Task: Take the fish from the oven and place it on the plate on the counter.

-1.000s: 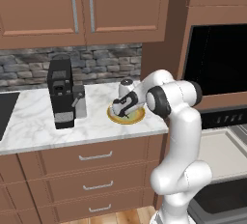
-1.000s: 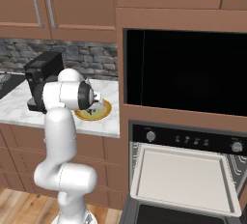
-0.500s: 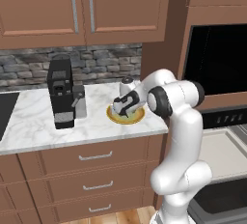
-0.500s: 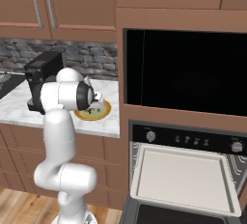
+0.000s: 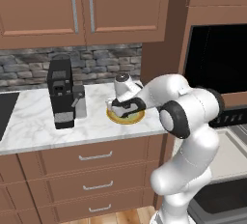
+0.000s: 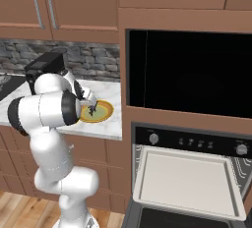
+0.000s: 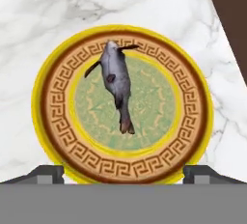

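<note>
Here, marble counter (image 7: 38,30) bears plate (image 7: 53,121), fish (image 7: 116,80).

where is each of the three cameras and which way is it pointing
Left base view: behind the arm to its left, facing forward and down at the counter and coffee machine; the white arm rises at lower right.
Right base view: behind to its right, facing the oven and its pulled-out tray; the arm rises at lower left.
Hand view: on the hand, looking down between the open fingers at the fish.
Shared: all three show the plate.
</note>
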